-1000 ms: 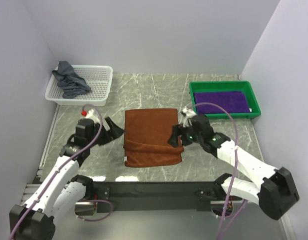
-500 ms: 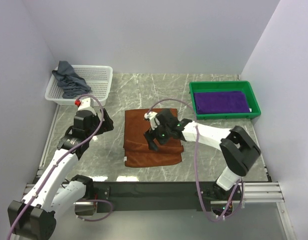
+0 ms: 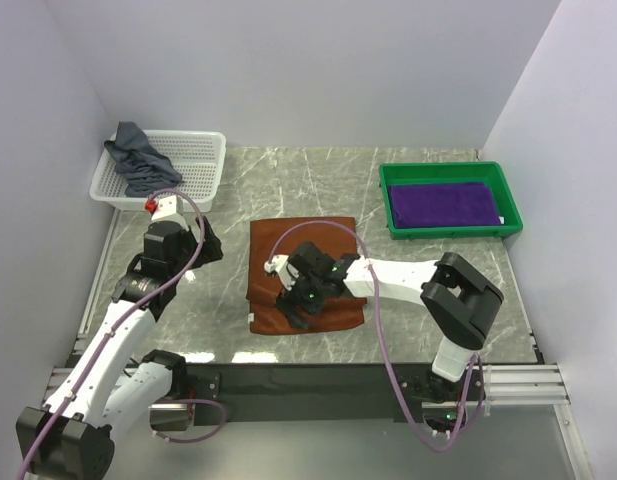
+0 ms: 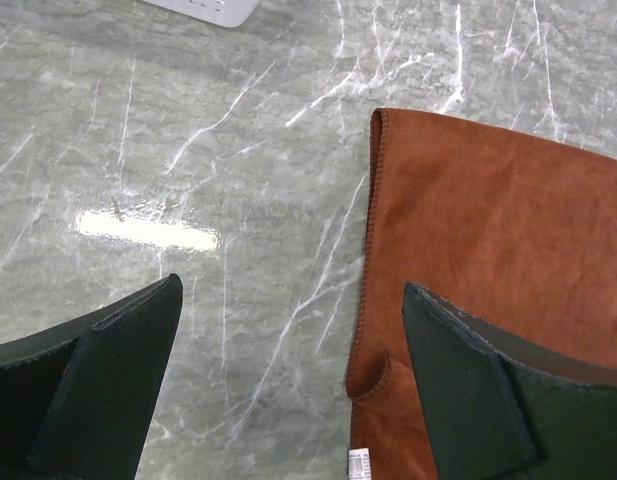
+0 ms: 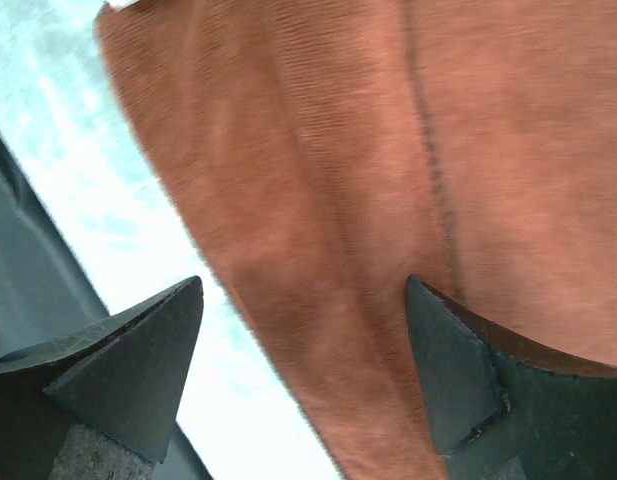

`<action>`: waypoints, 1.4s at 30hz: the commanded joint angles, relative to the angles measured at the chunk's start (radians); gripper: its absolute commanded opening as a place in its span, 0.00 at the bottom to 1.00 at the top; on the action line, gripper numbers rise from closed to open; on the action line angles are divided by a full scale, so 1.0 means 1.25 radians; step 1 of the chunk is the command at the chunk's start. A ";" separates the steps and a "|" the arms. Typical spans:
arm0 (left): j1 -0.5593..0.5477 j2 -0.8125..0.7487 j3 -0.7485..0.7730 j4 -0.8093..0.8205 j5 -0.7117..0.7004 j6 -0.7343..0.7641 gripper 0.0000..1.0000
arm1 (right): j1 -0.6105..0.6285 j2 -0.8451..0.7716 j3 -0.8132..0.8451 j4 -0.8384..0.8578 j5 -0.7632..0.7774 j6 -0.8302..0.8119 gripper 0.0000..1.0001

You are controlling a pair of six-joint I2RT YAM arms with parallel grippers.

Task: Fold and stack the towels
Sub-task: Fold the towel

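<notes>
Top view: rust-brown folded terry towel (image 3: 308, 250) lies flat mid grey marble desk (image 3: 403, 326). My right fingers (image 3: 292, 302) apart, over towel's near-left corner. My left fingers (image 3: 210, 246) apart, just beside towel's left edge. Right arm nearer.
Left wrist: hemmed left edge runs between my fingers, nearer right one; nothing held.
Right wrist: blurred; towel edge crosses gap, cloth under right finger, desk under left.

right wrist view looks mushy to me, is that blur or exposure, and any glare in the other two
Right wrist: both; the rust-brown towel is soft and smeared, and the table beside it is blown out to near white. Left wrist: sharp, the towel hem is crisp, with one bright glare bar on the marble. Top external: in focus, with bright glare patches on the desk's near edge.
</notes>
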 commanded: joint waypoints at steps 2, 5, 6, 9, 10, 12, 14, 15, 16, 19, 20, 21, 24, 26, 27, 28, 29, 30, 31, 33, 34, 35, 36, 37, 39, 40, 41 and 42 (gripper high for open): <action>0.006 -0.002 -0.002 0.011 0.002 0.014 0.97 | 0.055 -0.069 -0.001 -0.028 0.011 0.002 0.87; 0.007 -0.005 -0.003 0.012 0.007 0.014 0.97 | 0.077 -0.093 -0.029 -0.039 -0.027 0.021 0.85; 0.008 -0.005 -0.006 0.014 0.011 0.015 0.97 | 0.084 -0.102 -0.037 -0.044 -0.044 0.026 0.84; 0.009 -0.006 -0.006 0.015 0.017 0.015 0.97 | 0.086 -0.144 -0.074 -0.022 -0.028 0.044 0.83; 0.009 -0.006 -0.006 0.015 0.018 0.015 0.97 | 0.086 -0.159 -0.089 -0.014 -0.005 0.047 0.83; 0.009 -0.006 -0.006 0.015 0.022 0.015 0.97 | 0.079 -0.185 -0.078 -0.005 0.024 0.042 0.83; 0.010 -0.006 -0.006 0.015 0.025 0.015 0.97 | 0.062 -0.176 -0.056 -0.011 0.063 0.036 0.84; 0.010 -0.008 -0.007 0.015 0.026 0.015 0.97 | 0.054 -0.166 -0.044 -0.010 0.069 0.026 0.86; 0.010 -0.008 -0.007 0.015 0.027 0.015 0.97 | 0.043 -0.156 -0.019 -0.009 0.069 0.021 0.87; 0.010 -0.008 -0.008 0.015 0.028 0.014 0.97 | 0.011 -0.100 0.035 -0.001 0.062 -0.006 0.91; 0.010 -0.010 -0.008 0.015 0.027 0.014 0.97 | -0.001 -0.065 0.051 -0.007 0.054 -0.014 0.91; 0.010 -0.010 -0.008 0.015 0.027 0.014 0.97 | -0.006 -0.048 0.078 -0.010 0.054 -0.026 0.92; 0.012 -0.009 -0.010 0.016 0.029 0.013 0.97 | -0.020 0.010 0.113 -0.016 0.032 -0.047 0.92; 0.013 -0.009 -0.010 0.017 0.032 0.015 0.97 | -0.024 0.038 0.123 -0.014 0.020 -0.054 0.93; 0.013 -0.008 -0.008 0.017 0.033 0.016 0.97 | -0.024 0.047 0.128 -0.014 0.009 -0.061 0.93; 0.013 -0.005 -0.008 0.018 0.033 0.016 0.97 | -0.024 0.053 0.128 -0.012 0.006 -0.062 0.93; 0.014 -0.005 -0.008 0.018 0.037 0.018 0.97 | -0.025 0.064 0.128 -0.009 0.001 -0.063 0.93; 0.014 -0.003 -0.008 0.018 0.039 0.016 0.96 | -0.024 0.069 0.127 -0.006 -0.014 -0.066 0.93; 0.014 -0.003 -0.008 0.018 0.039 0.018 0.96 | -0.025 0.072 0.126 -0.004 -0.023 -0.066 0.93; 0.015 0.000 -0.009 0.020 0.043 0.020 0.97 | -0.021 0.080 0.121 0.000 -0.038 -0.066 0.93; 0.017 0.001 -0.010 0.020 0.044 0.020 0.97 | -0.022 0.081 0.120 0.001 -0.048 -0.065 0.93; 0.017 0.001 -0.008 0.018 0.044 0.020 0.96 | -0.021 0.080 0.118 -0.001 -0.053 -0.066 0.92; 0.017 0.002 -0.008 0.020 0.047 0.020 0.96 | -0.022 0.080 0.115 -0.001 -0.058 -0.066 0.92; 0.018 0.002 -0.008 0.020 0.047 0.020 0.96 | -0.021 0.079 0.113 -0.001 -0.064 -0.066 0.92; 0.019 0.002 -0.008 0.021 0.049 0.021 0.97 | -0.021 0.070 0.105 -0.002 -0.072 -0.068 0.92; 0.019 0.003 -0.008 0.021 0.049 0.021 0.96 | -0.021 0.070 0.102 -0.002 -0.075 -0.071 0.92; 0.019 0.003 -0.008 0.021 0.050 0.020 0.96 | -0.021 0.070 0.101 -0.009 -0.082 -0.072 0.92; 0.020 0.003 -0.008 0.021 0.052 0.021 0.96 | -0.021 0.071 0.101 -0.012 -0.086 -0.076 0.91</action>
